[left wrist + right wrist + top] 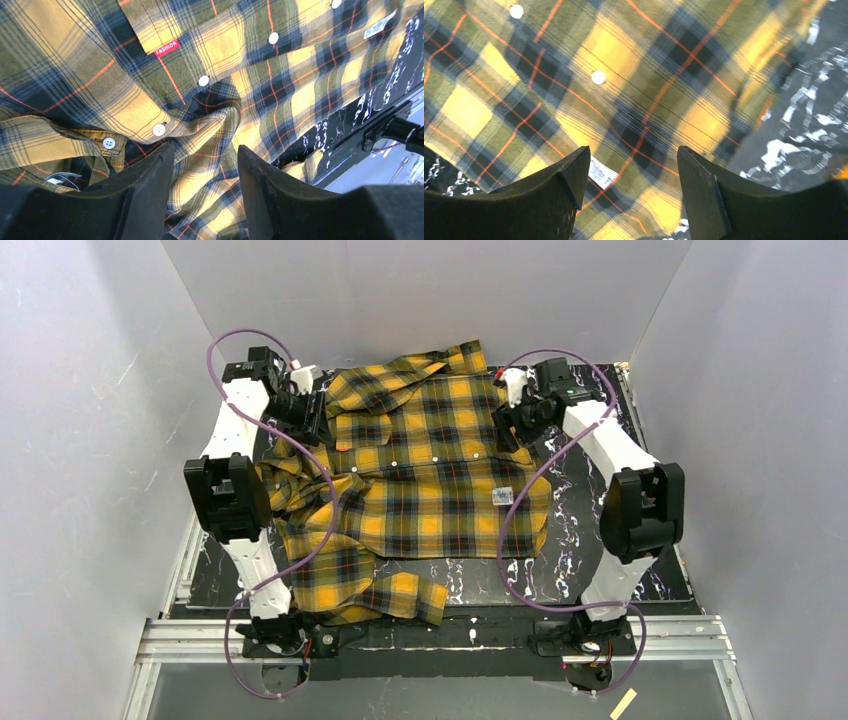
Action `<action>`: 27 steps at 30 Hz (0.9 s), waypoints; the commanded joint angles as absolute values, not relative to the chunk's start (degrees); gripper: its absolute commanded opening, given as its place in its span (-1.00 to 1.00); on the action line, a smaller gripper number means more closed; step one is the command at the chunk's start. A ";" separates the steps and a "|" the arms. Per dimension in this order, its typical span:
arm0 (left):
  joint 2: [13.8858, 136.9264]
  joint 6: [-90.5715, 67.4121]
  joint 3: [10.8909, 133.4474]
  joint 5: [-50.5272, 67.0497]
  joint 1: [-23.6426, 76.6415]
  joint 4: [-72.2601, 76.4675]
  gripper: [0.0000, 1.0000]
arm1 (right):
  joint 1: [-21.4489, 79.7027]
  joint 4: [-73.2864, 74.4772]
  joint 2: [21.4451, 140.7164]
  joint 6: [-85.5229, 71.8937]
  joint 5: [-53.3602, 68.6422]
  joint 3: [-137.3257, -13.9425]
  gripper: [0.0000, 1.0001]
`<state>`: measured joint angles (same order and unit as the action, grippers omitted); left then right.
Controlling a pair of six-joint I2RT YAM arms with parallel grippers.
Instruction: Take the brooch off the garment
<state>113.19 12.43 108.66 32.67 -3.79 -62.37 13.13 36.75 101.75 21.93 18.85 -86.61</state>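
Observation:
The yellow-and-black plaid shirt [430, 470] lies spread on the black marbled table [600, 540], collar at the left side. I cannot pick out the brooch in any view. My left gripper [312, 418] is open and empty over the shirt's far left, near the collar. In the left wrist view it [205, 147] hovers above rumpled cloth below a row of white buttons [203, 80]. My right gripper [505, 430] is open and empty over the shirt's right side. In the right wrist view it [633, 150] hangs above the small white label [601, 172].
A red FASHION tag [166, 47] sits on the pocket. The white label [503, 497] lies near the shirt's right edge. A sleeve [390, 595] is folded toward the near edge. White walls enclose the table on three sides.

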 commanded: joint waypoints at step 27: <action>97.24 12.52 76.11 29.24 -2.64 -54.12 -0.03 | 28.56 38.73 107.14 19.89 29.62 -86.92 0.40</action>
<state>96.84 20.16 78.59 30.85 -2.52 -60.64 27.55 39.09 107.35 20.86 27.81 -85.06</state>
